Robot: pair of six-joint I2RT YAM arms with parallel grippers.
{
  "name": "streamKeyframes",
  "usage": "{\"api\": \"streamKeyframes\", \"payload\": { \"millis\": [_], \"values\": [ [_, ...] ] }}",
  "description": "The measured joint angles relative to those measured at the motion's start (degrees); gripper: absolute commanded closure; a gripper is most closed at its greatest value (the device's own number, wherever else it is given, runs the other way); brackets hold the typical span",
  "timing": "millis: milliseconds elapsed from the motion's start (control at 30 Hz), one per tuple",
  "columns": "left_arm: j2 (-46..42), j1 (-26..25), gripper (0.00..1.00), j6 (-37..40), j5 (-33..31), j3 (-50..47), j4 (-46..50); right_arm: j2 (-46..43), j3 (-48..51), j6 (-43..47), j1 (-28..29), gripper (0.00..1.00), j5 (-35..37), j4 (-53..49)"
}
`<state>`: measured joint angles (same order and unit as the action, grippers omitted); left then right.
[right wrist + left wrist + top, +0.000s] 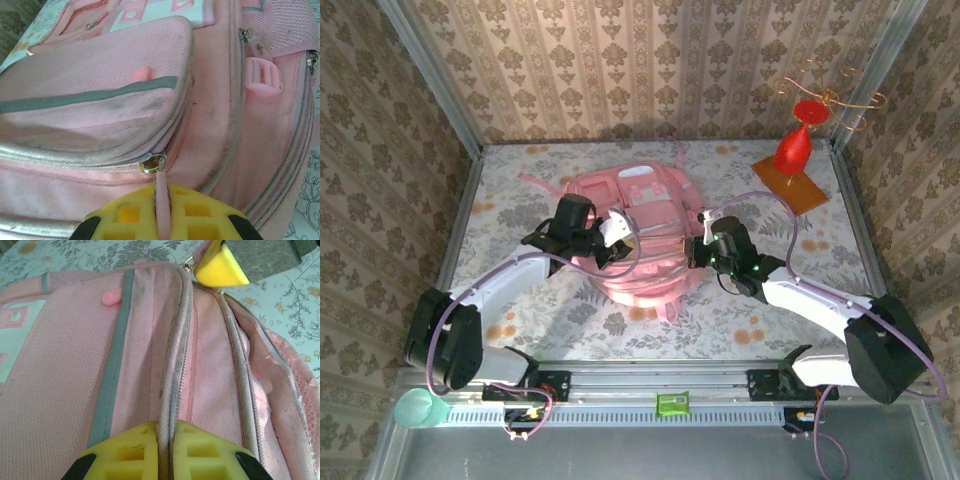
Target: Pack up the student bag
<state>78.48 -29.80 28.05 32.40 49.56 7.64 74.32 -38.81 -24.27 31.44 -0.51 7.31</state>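
The student bag (642, 215), a big pink backpack, lies flat in the middle of the table. My left gripper (617, 243) rests on its left half. In the left wrist view that gripper (169, 442) is shut on the grey piped zip edge (175, 365) of a front pocket. My right gripper (701, 250) is at the bag's right side. It (161, 210) is shut on a pale pink zip pull (161, 187) hanging from a metal slider (153, 163). One of its yellow fingers (220, 267) shows at the far end of the same seam.
A red vase-shaped ornament (793, 148) on an orange board stands at the back right. A teal cup (417, 408) and a small green item (672, 403) sit at the near rail. Patterned walls close in the flowered tabletop (520, 300).
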Motion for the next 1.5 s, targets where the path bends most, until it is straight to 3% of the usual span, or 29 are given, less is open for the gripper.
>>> {"api": "streamKeyframes", "payload": {
  "millis": [133, 233, 333, 433, 600, 867, 933, 1233, 1500],
  "values": [
    [-0.17, 2.10, 0.65, -1.11, -0.92, -0.17, -0.04, 1.73, -0.48, 0.09, 0.87, 1.00, -1.01, 3.17],
    [-1.22, 3.02, 0.48, -1.25, -3.58, -0.24, 0.61, 2.08, -0.42, 0.76, 2.69, 1.00, -2.71, 4.98],
    [-3.30, 0.22, 0.39, 0.17, -5.97, -0.22, 0.55, 1.92, 0.00, 1.79, 4.42, 1.00, -4.46, 6.86],
    [-4.00, -5.22, 0.38, 2.29, -7.08, 0.81, 0.87, 1.38, 0.37, 2.73, 6.14, 1.00, -6.21, 7.41],
    [0.66, -10.21, 0.46, 6.03, -8.85, 6.14, 3.43, 0.28, 0.42, 3.32, 7.76, 1.00, -9.07, 7.93],
    [6.05, -10.62, 0.94, 9.68, -9.05, 9.01, 6.43, -0.79, 2.78, 3.34, 7.96, 1.00, -9.57, 8.74],
    [5.75, -10.21, 1.00, 10.29, -7.72, 8.96, 6.54, -1.49, 2.95, 3.54, 7.56, 1.00, -8.76, 8.11],
    [-0.98, -7.52, 1.00, 13.22, -0.96, 1.81, 2.89, -2.58, 0.98, 2.89, 5.03, 1.00, -7.08, 2.05],
    [-3.58, -3.06, 1.00, 14.05, 4.48, -1.75, -1.86, 4.22, -6.19, 2.34, 3.67, 1.00, -6.47, -0.79]
  ]
}}
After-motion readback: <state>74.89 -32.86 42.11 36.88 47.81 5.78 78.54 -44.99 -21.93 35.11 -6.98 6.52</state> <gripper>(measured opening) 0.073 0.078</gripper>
